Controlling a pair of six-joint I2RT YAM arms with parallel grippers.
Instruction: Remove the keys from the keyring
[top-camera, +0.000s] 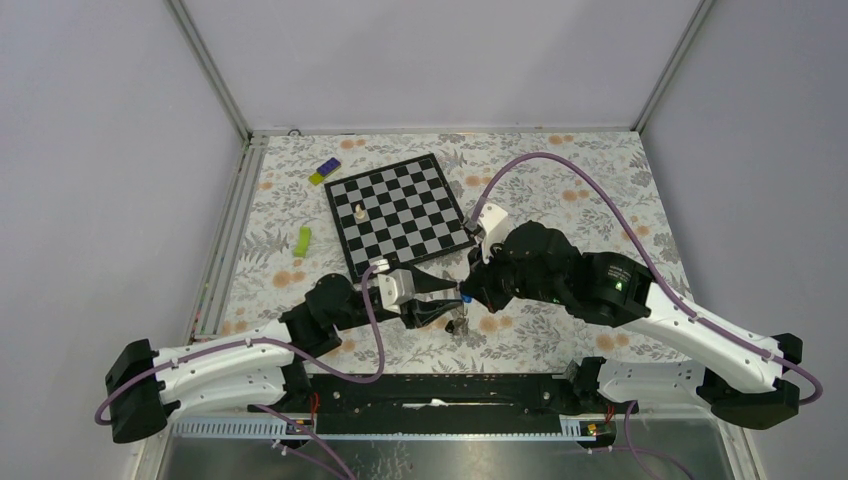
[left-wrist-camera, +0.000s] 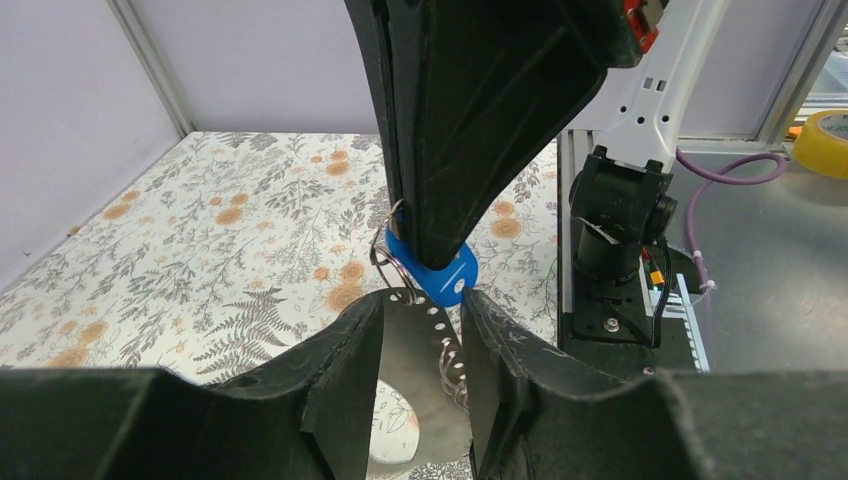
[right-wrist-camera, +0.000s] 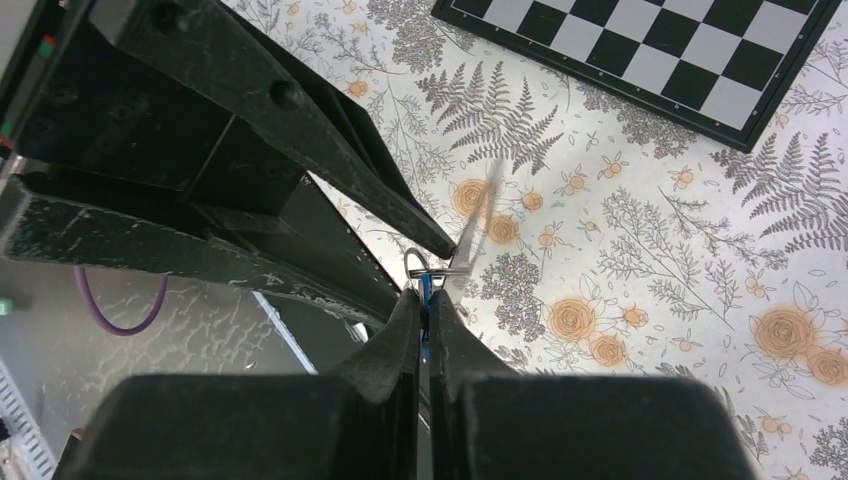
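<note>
now, right pincer (right-wrist-camera: 425, 298) clamps the keyring tag (left-wrist-camera: 446, 279); left pincer (left-wrist-camera: 422, 303) flanks a key (left-wrist-camera: 415, 352), grip unclear.

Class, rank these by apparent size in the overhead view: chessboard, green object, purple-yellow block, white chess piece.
1. Chessboard
2. Green object and purple-yellow block: too alike to rank
3. White chess piece

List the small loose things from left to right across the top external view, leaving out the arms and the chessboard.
green clip-like piece → yellow and purple block → white chess piece → keyring with its blue tag
</note>
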